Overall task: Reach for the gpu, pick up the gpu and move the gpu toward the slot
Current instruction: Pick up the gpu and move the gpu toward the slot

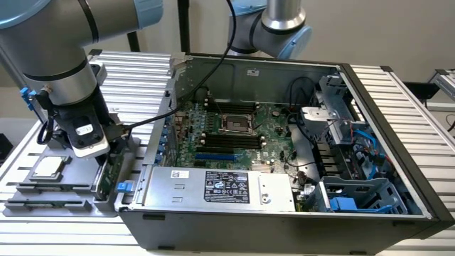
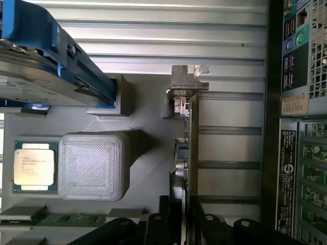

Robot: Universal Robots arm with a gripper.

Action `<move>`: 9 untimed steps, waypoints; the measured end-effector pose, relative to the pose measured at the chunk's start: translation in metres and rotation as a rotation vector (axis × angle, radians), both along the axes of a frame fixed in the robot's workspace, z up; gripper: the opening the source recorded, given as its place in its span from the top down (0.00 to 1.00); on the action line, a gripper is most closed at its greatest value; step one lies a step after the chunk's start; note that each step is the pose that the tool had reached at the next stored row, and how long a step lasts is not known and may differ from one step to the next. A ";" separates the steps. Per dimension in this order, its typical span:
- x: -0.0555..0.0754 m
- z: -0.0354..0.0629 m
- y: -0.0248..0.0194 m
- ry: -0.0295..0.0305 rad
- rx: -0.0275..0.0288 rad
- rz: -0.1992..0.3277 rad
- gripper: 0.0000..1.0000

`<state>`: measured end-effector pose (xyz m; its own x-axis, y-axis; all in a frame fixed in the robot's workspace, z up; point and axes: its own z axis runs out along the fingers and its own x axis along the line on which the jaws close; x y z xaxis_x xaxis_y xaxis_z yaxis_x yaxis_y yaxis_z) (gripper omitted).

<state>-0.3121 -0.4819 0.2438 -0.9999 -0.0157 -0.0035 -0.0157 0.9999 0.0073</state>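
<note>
The gpu (image 2: pixel 188 148) stands on edge in a slot of the grey tray (image 2: pixel 148 127), silvery bracket (image 2: pixel 186 81) at the end away from the wrist camera. In the exterior view it shows as a green strip (image 1: pixel 105 178) upright at the tray (image 1: pixel 42 200) side nearest the computer case (image 1: pixel 284 226), still seated, not lifted. The gripper (image 2: pixel 180 204) is right over the card's near end, black fingers (image 2: pixel 166 222) apart with one on each side of the board edge; whether the pads touch it yet is hard to tell. In the exterior view the gripper (image 1: pixel 106 157) hangs just above the card, arm coming down from the exterior view's left. Processor chip (image 1: pixel 46 167) lies flat in the tray, well apart from the card; in the wrist view the chip (image 2: pixel 34 166) sits just beside a raised grey block (image 2: pixel 92 166). Hard drive (image 2: pixel 41 76) with blue rails is tilted in its own tray compartment. Case lies open, motherboard (image 1: pixel 235 130) exposed. Everything rests on a ribbed aluminium table (image 1: pixel 416 106).
</note>
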 end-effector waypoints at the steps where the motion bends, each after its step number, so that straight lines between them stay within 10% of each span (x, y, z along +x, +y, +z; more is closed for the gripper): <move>1: 0.000 0.0003 0.0000 0.0014 0.0000 0.000 0.73; 9: 0.002 0.0055 0.0000 0.0117 -0.0001 0.000 0.73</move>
<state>-0.3103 -0.4819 0.2493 -0.9998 -0.0157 0.0082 -0.0157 0.9999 0.0074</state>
